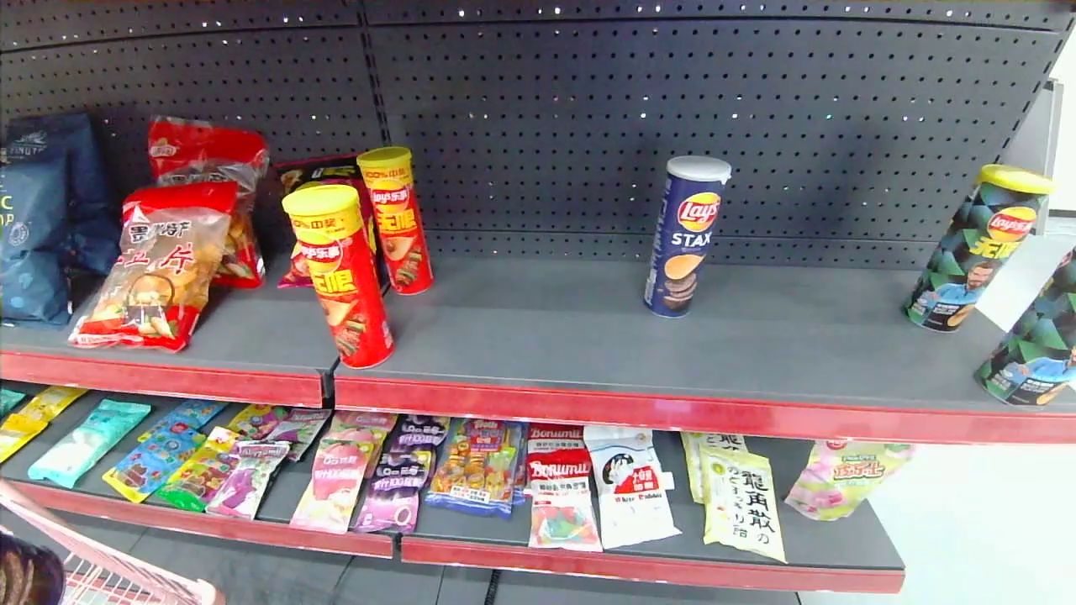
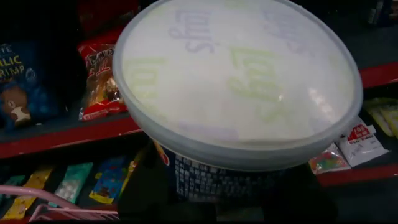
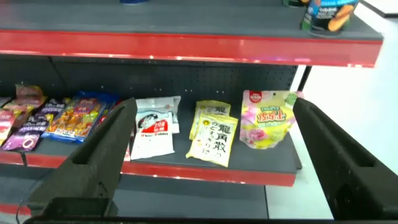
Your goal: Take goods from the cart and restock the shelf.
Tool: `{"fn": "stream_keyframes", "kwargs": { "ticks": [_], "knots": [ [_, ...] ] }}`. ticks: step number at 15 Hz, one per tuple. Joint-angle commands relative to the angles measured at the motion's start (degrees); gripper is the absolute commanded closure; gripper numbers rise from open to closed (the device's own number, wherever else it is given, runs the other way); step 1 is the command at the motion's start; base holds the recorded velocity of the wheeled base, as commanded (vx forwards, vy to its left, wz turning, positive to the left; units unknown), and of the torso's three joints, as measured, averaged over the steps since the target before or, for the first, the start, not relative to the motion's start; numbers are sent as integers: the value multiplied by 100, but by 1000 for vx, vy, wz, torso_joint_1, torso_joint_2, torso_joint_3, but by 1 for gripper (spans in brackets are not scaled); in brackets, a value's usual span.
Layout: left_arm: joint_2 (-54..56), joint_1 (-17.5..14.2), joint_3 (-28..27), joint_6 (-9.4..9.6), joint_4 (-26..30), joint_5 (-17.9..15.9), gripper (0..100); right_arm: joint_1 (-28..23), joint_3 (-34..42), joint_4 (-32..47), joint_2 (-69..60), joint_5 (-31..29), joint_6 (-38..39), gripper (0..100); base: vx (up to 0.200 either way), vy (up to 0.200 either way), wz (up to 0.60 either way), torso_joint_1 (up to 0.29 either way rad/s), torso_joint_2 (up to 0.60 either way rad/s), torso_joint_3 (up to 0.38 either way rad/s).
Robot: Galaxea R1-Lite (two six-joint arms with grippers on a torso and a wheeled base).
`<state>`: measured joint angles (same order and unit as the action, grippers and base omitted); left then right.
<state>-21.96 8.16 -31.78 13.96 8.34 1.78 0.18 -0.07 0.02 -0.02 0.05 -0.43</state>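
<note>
Before the shelf (image 1: 588, 336), the left gripper (image 2: 224, 202) has its jaws closed on the body of a blue chip can (image 2: 236, 81). The can's pale lid faces the wrist camera, above the pink cart (image 2: 62, 202). The right gripper (image 3: 213, 106) faces the shelf's lower tier, jaws spread wide and holding nothing, opposite the flat packets (image 3: 214, 134). On the shelf's upper tier a second blue can (image 1: 685, 239) stands upright, well apart from two red cans (image 1: 340, 277).

chip can (image 1: 685, 239) stands on upper shelf (image 1: 546, 336), right of snack bags (image 1: 160, 260).
</note>
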Motion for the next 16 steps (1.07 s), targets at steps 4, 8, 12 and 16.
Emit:
{"fn": "stream_keyframes", "kwargs": {
  "ticks": [4,8,12,16],
  "knots": [
    [-11,11,14,2,10,-11,100,-1,-1,-2,2,4,-1,0,200,0,0,-5,1,2],
    [69,28,-12,107,1,-55,100,-1,-1,-2,2,4,-1,0,100,0,0,7,5,0],
    [350,72,5,116,19,-196,100,8,-1,-2,2,4,-1,0,0,0,0,0,0,0],
    [710,72,49,116,54,-248,100,219,-1777,-125,1435,602,-19,0,0,0,0,0,0,0]
  ]
}}
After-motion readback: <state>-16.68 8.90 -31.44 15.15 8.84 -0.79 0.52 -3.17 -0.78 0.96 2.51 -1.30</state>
